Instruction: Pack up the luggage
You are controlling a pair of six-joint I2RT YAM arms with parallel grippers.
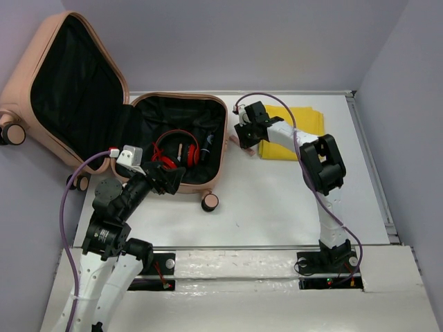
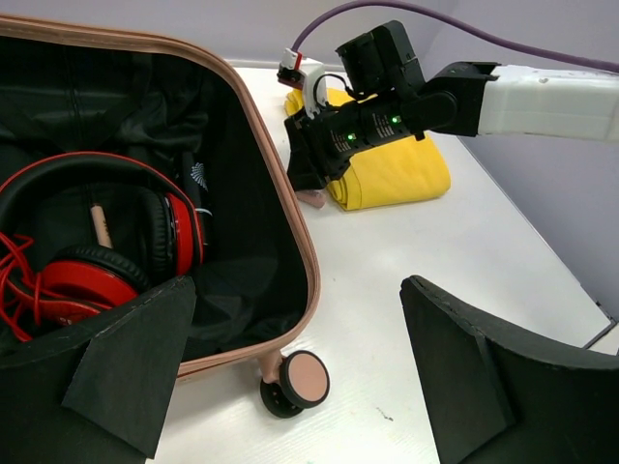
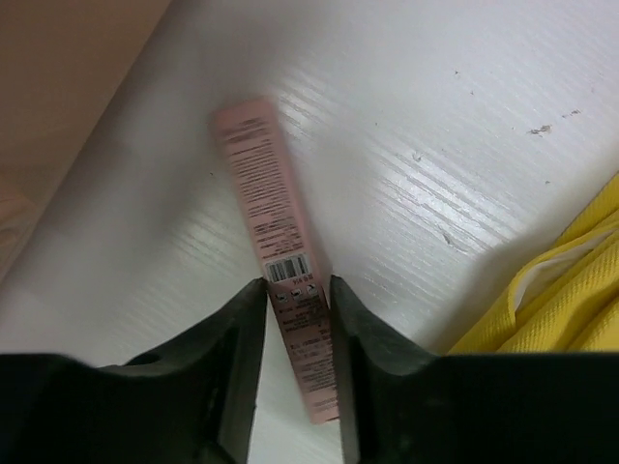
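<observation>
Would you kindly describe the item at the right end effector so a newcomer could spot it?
Find the pink luggage, then the yellow cloth to its right. Between them, within the right end effector, lies a slim pink box, the only item bearing a barcode.

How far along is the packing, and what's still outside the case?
Done: red headphones lie in the open case. In hand: the right claw is closed on the pink box, which lies on the table beside the case. Left: that box and the folded yellow cloth have yet to go in, then the case shut. The left claw is open and empty at the case's near edge.
</observation>
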